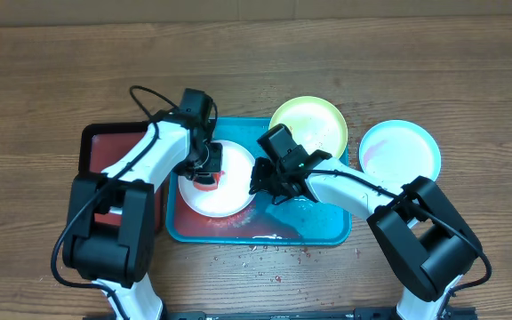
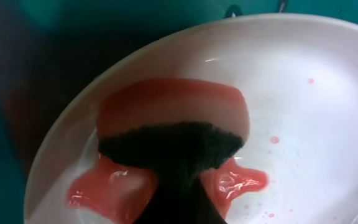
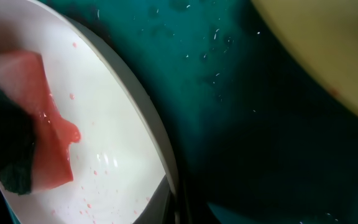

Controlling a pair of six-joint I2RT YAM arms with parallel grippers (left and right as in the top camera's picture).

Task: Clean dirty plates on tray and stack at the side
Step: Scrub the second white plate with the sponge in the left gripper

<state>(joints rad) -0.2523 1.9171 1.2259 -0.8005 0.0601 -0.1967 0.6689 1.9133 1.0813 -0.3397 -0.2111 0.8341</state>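
Observation:
The cream plate [image 1: 219,201] lies in the left half of the turquoise tray [image 1: 314,233]. My left gripper [image 1: 207,167] is shut on a red sponge with a dark scouring side [image 2: 173,109] and presses it on the plate [image 2: 316,93], with red sauce smeared around it. My right gripper [image 1: 260,182] is shut on the plate's right rim [image 3: 166,180]. The sponge [image 3: 39,124] also shows in the right wrist view. The yellow-green plate [image 1: 314,124] rests at the tray's far right corner. The light blue plate [image 1: 403,151] lies on the table to the right of the tray.
A dark red, black-rimmed tray [image 1: 96,147] sits to the left of the turquoise tray. Small red crumbs [image 1: 265,258] dot the table in front of the tray. The tray floor [image 3: 241,124] to the right of the cream plate is wet.

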